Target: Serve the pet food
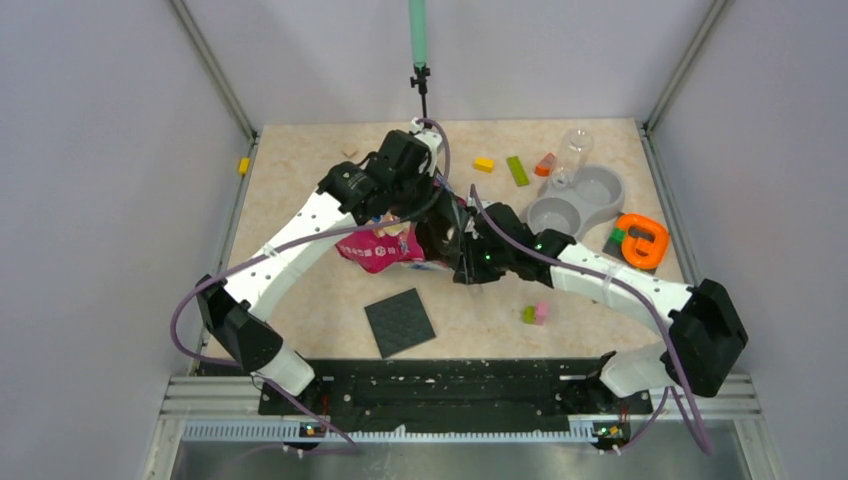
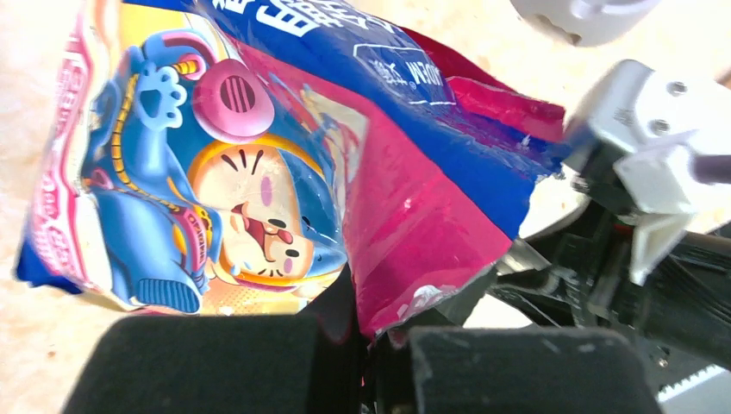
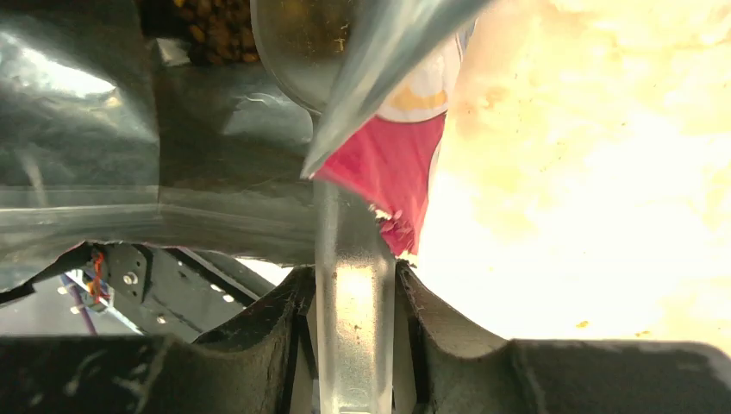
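The glossy pink-and-blue cartoon bag point(image 1: 372, 250) lies mid-table with its mouth toward the right arm. My left gripper point(image 1: 403, 215) is shut on the bag's point(image 2: 284, 155) pink torn edge, which is pinched between the black pads point(image 2: 366, 336). My right gripper point(image 1: 466, 252) is shut on the clear handle of a scoop point(image 3: 353, 302), held at the jaws point(image 3: 353, 276). The scoop's bowl point(image 3: 297, 43) reaches into the silver-lined bag point(image 3: 129, 172). Brown pet food point(image 3: 211, 26) shows deep inside the bag.
A grey double bowl point(image 1: 575, 200) with a clear bottle point(image 1: 575, 148) stands at the back right, an orange tool point(image 1: 640, 240) beside it. Small toy blocks point(image 1: 517, 170) lie near the back, others point(image 1: 535, 313) at front right. A black mat point(image 1: 400, 322) lies in front.
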You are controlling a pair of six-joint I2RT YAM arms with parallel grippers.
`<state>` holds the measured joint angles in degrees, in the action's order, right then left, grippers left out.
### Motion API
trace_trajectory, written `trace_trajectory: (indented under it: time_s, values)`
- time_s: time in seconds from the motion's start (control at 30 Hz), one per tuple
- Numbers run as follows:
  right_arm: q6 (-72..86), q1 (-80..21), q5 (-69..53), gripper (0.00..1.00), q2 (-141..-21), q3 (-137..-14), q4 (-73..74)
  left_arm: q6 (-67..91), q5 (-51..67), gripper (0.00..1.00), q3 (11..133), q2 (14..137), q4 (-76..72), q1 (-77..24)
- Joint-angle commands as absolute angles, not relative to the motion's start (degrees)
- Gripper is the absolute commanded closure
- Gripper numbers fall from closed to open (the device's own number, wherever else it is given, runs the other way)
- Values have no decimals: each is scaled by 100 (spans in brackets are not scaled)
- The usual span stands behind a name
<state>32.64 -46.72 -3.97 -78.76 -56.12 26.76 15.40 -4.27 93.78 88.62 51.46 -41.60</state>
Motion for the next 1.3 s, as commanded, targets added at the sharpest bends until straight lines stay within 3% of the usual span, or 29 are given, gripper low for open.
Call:
trace_trajectory:
  time_s: [0.0,0.13,0.27,0.47,0.77,0.97,1.27]
  values:
    - [3224,-4616,-237,100,-7644,-6137,2949,1396,-587,100,9967,8772,5103,-4178]
    - [3230,-4631,-233,100,-7346,-5902,3204,2234,739,100,8574,8433,4549,-4260]
    - [3080,-4633,-109,100,-6994,-5929,3677,2589,1112,100,8081,8138,4153,-4584]
    - [2670,-4635,-307,100,-7425,-6508,4352,2050,443,100,9240,8601,4761,-4590]
    - [2479,-4667,-525,100,-7707,-6744,5244,2504,54,100,8074,8028,4050,-4595]
    - [2155,-4669,-700,100,-7962,-7106,5788,2518,-133,100,7923,8090,4060,-4596]
    - [1803,-4645,-603,100,-9361,-7953,5135,2495,-536,100,7860,8038,4139,-4590]
